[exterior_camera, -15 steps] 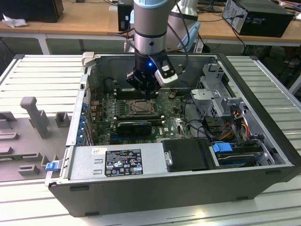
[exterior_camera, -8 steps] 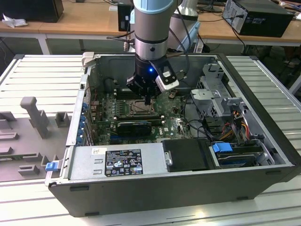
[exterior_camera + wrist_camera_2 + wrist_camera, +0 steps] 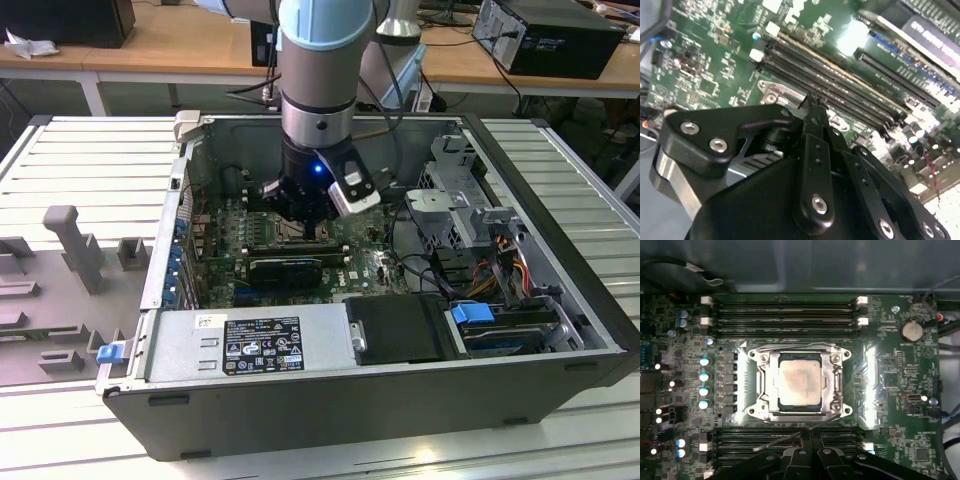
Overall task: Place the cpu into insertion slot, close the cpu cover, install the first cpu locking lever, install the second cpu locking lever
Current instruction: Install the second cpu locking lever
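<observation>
Note the cpu point(image 3: 799, 384) lying flat in the insertion slot point(image 3: 838, 408), pale face up, with the cpu cover point(image 3: 766, 385) folded down around its edges. Judge the first two steps done on that showing.

Look to the levers instead. Find one thin locking lever point(image 3: 795, 345) lying along the socket edge nearest the upper memory slots point(image 3: 785, 315), apparently tucked in. Find the other lever point(image 3: 777, 441) slanting away from the opposite edge, out across the lower memory slots, evidently not latched.

See the gripper point(image 3: 807, 436) just beside that free lever, fingers drawn narrow and close together, tips point(image 3: 812, 102) nearly meeting in the second wrist view. The wire is not pinched between them, merely crossed by them. In the exterior view, spot the gripper point(image 3: 300, 225) low inside the open computer case point(image 3: 560, 260), over the motherboard point(image 3: 900, 390).

To do this step well, probably:
- Bear on the lever near its free end, not near the hinge.
- Push down and slightly outward, so as to clear the retaining hook before swinging under it.
- Keep the tips off the memory slots and the cover.
- Avoid sideways force that could let the thin, springy wire slip off the tips.
</observation>
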You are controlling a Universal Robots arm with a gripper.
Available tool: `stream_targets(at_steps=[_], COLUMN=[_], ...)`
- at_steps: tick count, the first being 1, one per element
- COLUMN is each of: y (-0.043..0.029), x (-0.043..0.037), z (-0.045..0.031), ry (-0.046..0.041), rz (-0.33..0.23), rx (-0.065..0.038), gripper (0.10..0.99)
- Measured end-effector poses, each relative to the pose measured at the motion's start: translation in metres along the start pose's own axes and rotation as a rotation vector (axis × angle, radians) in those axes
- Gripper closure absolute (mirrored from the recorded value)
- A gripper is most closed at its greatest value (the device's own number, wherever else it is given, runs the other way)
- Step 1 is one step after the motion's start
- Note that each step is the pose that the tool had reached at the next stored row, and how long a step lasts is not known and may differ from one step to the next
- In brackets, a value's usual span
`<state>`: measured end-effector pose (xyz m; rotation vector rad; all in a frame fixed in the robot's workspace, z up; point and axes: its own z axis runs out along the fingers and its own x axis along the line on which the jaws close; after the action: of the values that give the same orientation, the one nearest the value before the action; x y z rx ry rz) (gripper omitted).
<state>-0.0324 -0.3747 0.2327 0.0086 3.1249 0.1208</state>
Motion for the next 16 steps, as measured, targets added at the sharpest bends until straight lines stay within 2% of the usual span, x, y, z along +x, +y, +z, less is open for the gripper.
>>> stream_targets(at_steps=[2,3,5,13,15,16], y=[-0.0001,-0.0002,-0.0003,-0.0018,-0.0035,-0.0048], x=[0.0048,0.0100,0.0120,0.0137,0.0146,0.0153], z=[0.0004,0.0013,0.0037,0.0164,0.0166,0.0166], ry=[0.0004,0.0009,0.0015,0.0066,0.0030,0.0006], rz=[-0.005,-0.010,-0.019,-0.082,-0.084,-0.085], rx=[-0.005,-0.013,-0.020,-0.025,-0.037,-0.046], gripper=[0.980,0.980,0.980,0.980,0.980,0.980])
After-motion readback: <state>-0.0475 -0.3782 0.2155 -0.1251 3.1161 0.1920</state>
